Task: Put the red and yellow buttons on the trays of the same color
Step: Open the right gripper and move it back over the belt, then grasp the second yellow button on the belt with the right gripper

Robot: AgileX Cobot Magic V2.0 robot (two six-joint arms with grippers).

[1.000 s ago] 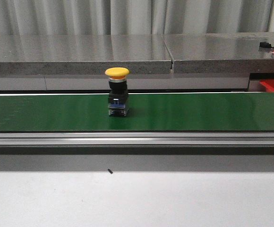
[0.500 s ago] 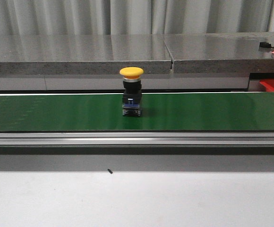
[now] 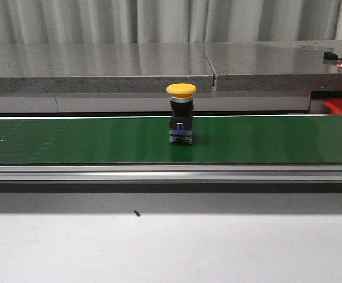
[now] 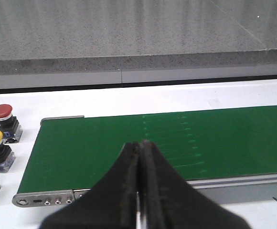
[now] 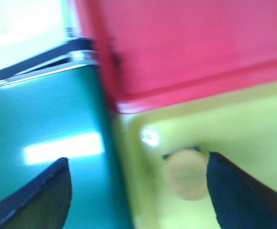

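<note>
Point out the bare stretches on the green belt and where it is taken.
The green belt is bare on both sides of the yellow button, which stands alone near its middle. In the left wrist view the belt's end beyond the left tool is bare too; more buttons, including a red button, crowd the white table beside that end.

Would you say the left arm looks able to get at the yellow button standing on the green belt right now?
Probably not yet: the yellow button stands upright mid-belt with nothing around it, but the left gripper has its fingers shut, and its wrist view shows no button on the conveyor belt.
</note>
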